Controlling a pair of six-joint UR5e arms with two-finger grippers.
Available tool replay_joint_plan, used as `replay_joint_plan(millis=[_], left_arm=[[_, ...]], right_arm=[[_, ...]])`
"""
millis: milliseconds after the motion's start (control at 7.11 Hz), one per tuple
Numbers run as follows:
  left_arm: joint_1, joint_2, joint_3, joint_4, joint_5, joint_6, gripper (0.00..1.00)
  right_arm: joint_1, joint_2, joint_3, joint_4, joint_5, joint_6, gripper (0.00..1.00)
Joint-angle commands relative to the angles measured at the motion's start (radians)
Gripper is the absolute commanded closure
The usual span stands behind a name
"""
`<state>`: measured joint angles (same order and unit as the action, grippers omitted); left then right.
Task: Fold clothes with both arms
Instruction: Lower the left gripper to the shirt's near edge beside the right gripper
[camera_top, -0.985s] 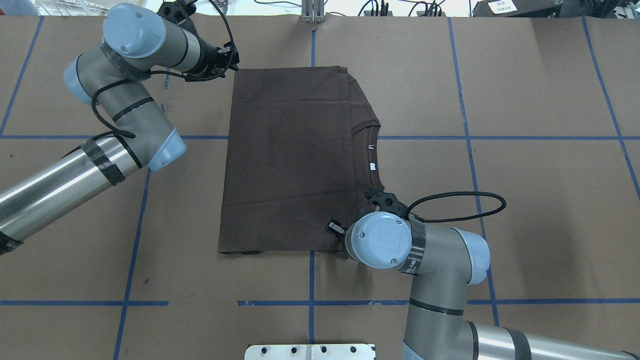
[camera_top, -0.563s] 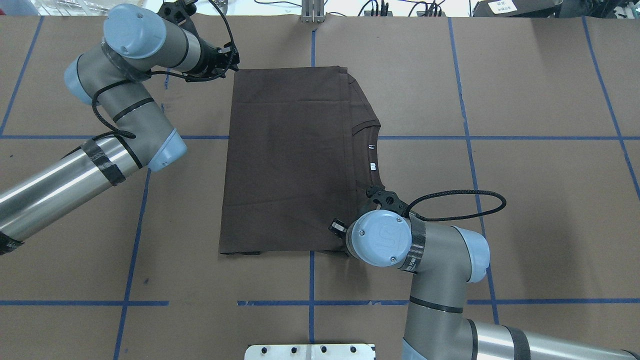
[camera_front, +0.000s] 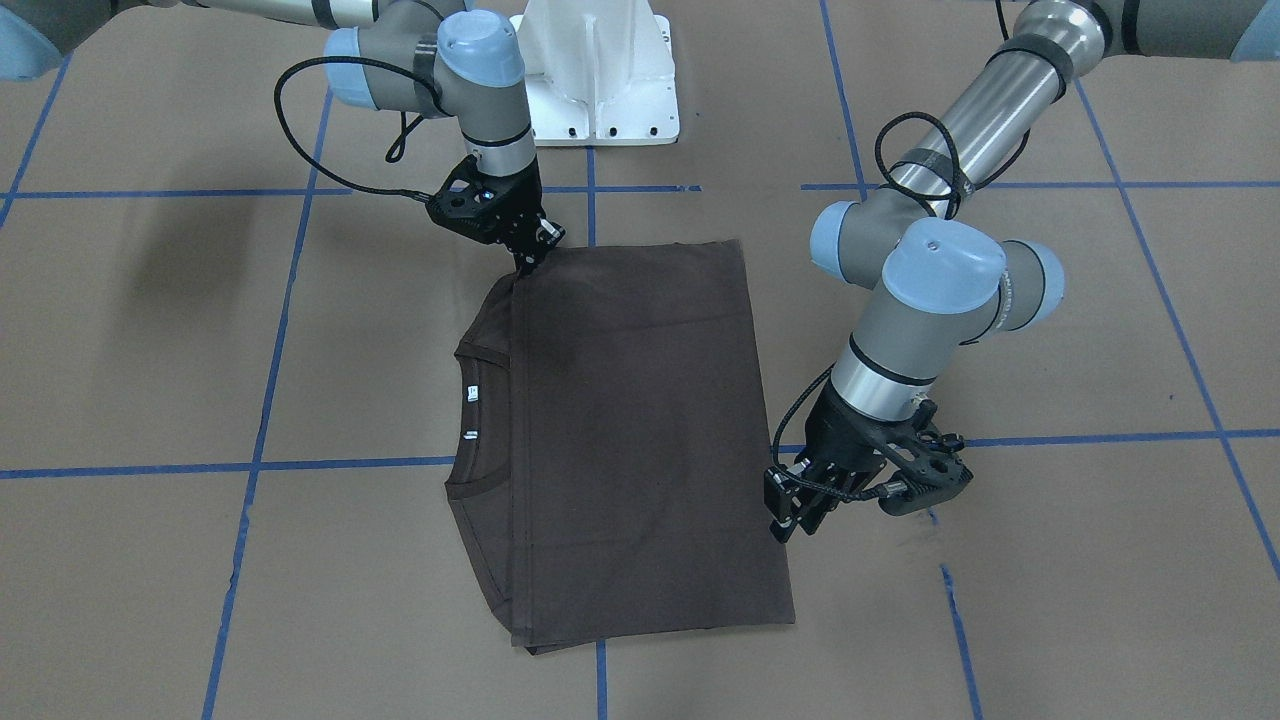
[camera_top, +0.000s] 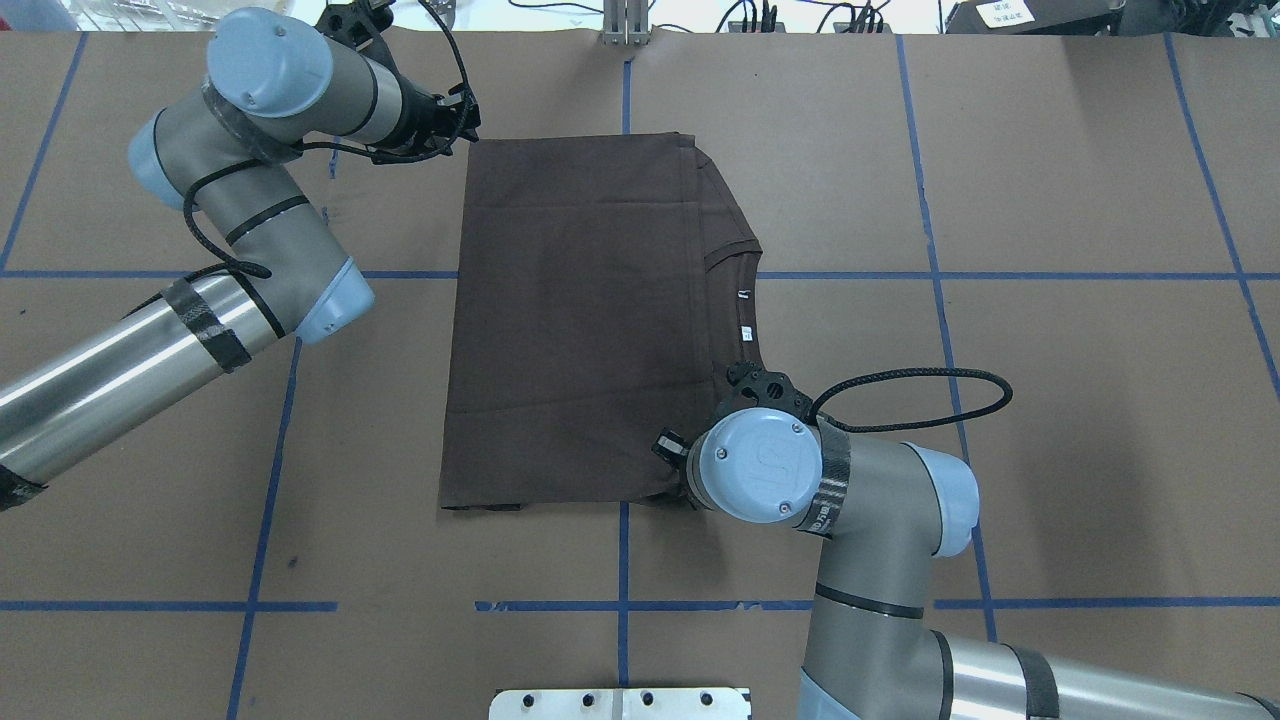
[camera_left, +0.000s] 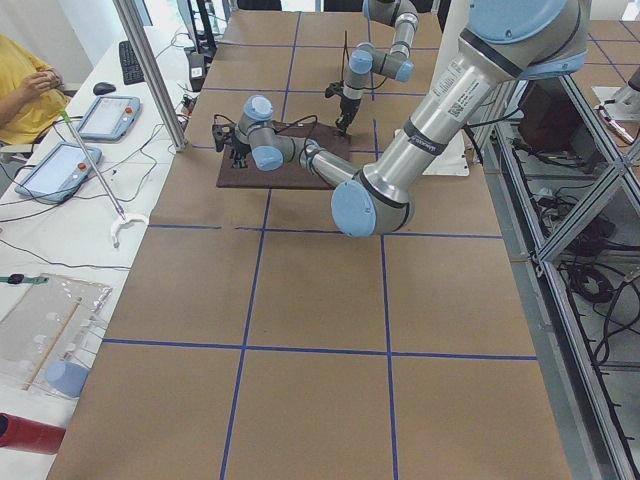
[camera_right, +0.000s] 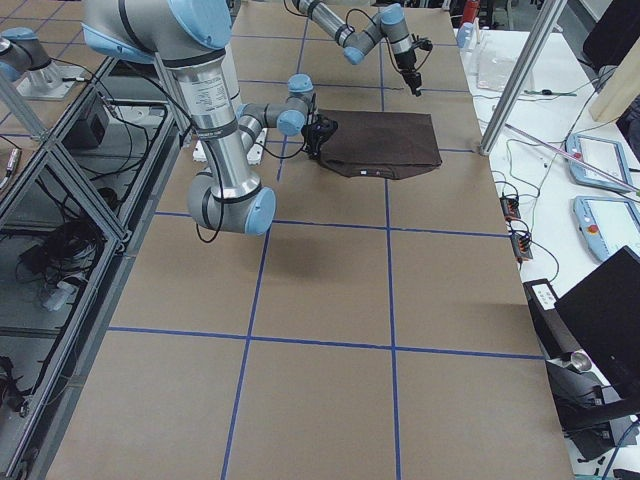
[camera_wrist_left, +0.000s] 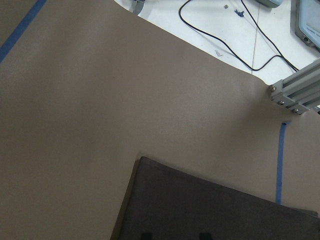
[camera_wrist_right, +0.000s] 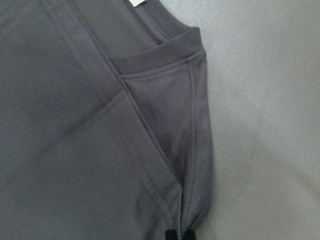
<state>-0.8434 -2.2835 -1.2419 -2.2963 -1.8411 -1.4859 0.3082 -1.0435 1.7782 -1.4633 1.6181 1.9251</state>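
Right arm (camera_top: 860, 520): the wrist has shifted slightly toward the collar since a second ago, while the left arm (camera_top: 250, 230) and the garment are unchanged. Item: one dark brown T-shirt (camera_top: 580, 320), folded to a long rectangle and lying flat at mid-table (camera_top: 1050, 400). Its collar (camera_front: 470, 420) points to the robot's right and its hem to the robot's left. The white tags (camera_front: 472, 393) show inside the neck in the front-facing and overhead views. In the overhead view the right wrist joint hides its own gripper. The front-facing view shows the right gripper (camera_front: 527, 258) pointing down at the shirt's near shoulder corner. The right wrist view shows its fingertips (camera_wrist_right: 171, 234) close together, pinching that corner's seam. The left gripper (camera_front: 785, 520) sits just beside the hem edge near the far corner, tilted down. The left wrist view shows the bare shirt corner below it and the finger ends standing apart, gripping nothing. Left arm: elbow bent, reaching across from the table's left. Right arm: forearm upright, wrist folded over the shirt's edge. Blue tape lines (camera_top: 940, 280) grid the brown surface. The side views show both grippers only small and add no detail of the fingers.
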Motion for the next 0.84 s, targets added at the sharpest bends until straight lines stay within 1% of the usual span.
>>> replay_joint_plan(millis=[0, 141, 281, 422, 563, 704], left_arm=[[0.058, 0.132, -0.176, 0.0, 0.0, -0.121, 0.57], [0.125, 0.215, -0.308, 0.015, 0.003, -0.242, 0.57], [0.217, 0.305, -0.435, 0.034, 0.008, -0.355, 0.56], [0.306, 0.399, -0.55, 0.035, 0.014, -0.46, 0.53], [0.396, 0.457, -0.611, 0.037, 0.061, -0.552, 0.53], [0.479, 0.498, -0.629, 0.04, 0.124, -0.594, 0.53]], right_arm=[[0.005, -0.01, 0.047, -0.008, 0.006, 0.002, 1.0], [0.005, -0.054, 0.093, -0.008, 0.006, 0.002, 1.0], [-0.001, -0.072, 0.124, -0.008, 0.006, 0.002, 1.0], [-0.014, -0.067, 0.128, -0.034, 0.006, 0.008, 1.0], [-0.015, -0.067, 0.142, -0.051, 0.006, 0.006, 1.0], [-0.015, -0.073, 0.148, -0.051, 0.006, 0.006, 1.0]])
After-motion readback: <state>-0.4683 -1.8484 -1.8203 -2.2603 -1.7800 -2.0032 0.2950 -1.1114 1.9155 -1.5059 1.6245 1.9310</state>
